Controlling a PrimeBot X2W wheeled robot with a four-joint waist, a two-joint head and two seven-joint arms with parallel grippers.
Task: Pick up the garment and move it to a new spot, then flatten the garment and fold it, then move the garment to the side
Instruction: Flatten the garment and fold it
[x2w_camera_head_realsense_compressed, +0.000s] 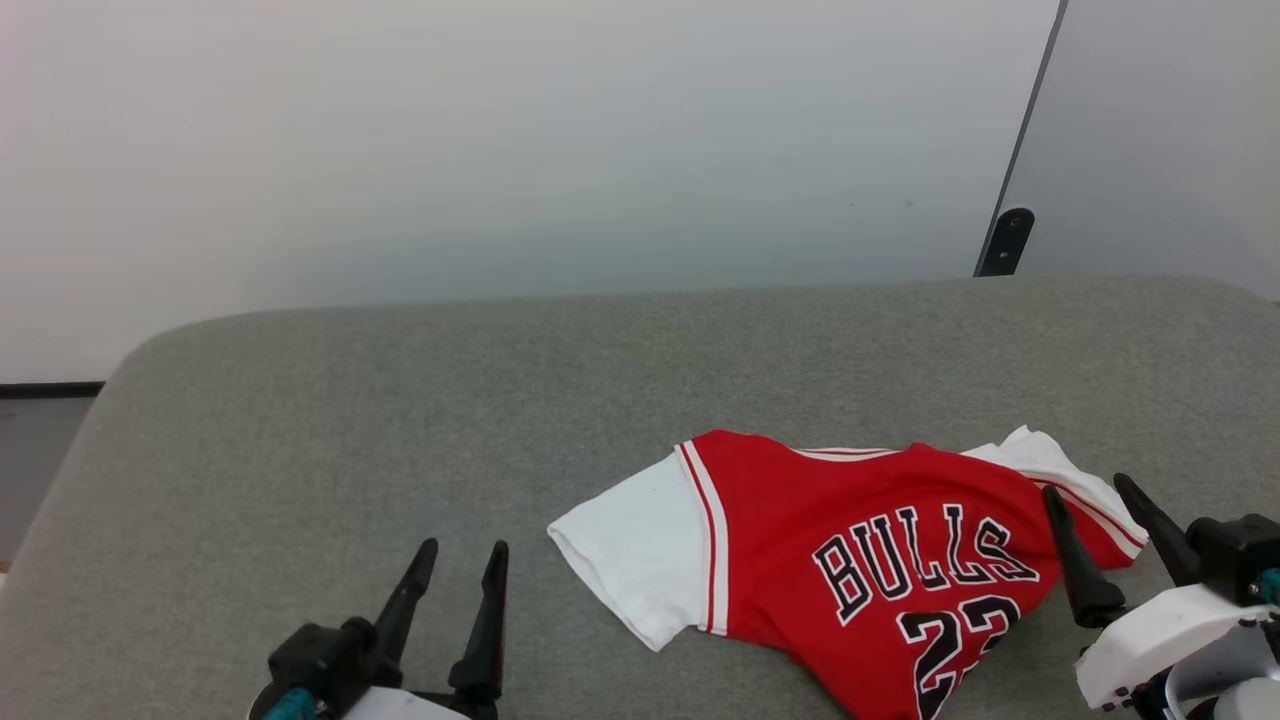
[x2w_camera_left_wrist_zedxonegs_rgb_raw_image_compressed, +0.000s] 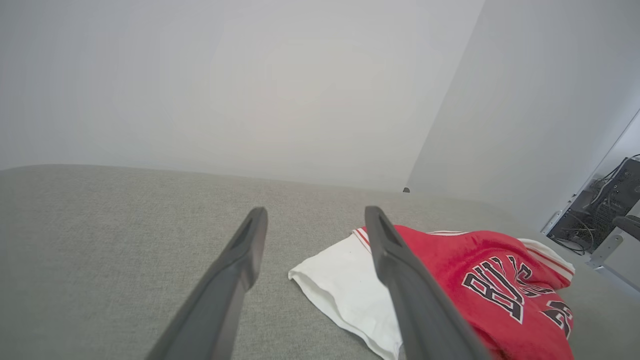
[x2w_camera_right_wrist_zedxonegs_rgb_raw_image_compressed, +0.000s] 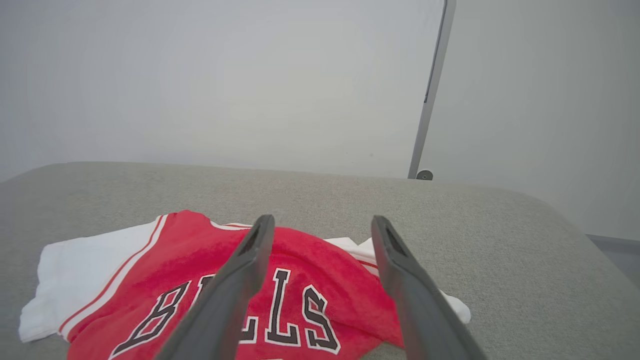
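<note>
The garment is a small red shirt with white sleeves and black "BULLS 23" lettering, lying rumpled on the grey cushion toward the front right. My left gripper is open, to the left of the white sleeve and apart from it. In the left wrist view the garment lies to the right of the left gripper. My right gripper is open at the garment's right sleeve, its fingers held above the cloth. In the right wrist view the garment lies under the right gripper.
A pale wall rises behind the cushion, with a dark post and bracket at the back right. The cushion's left and far parts are bare grey fabric. Cabling and equipment sit off to the right in the left wrist view.
</note>
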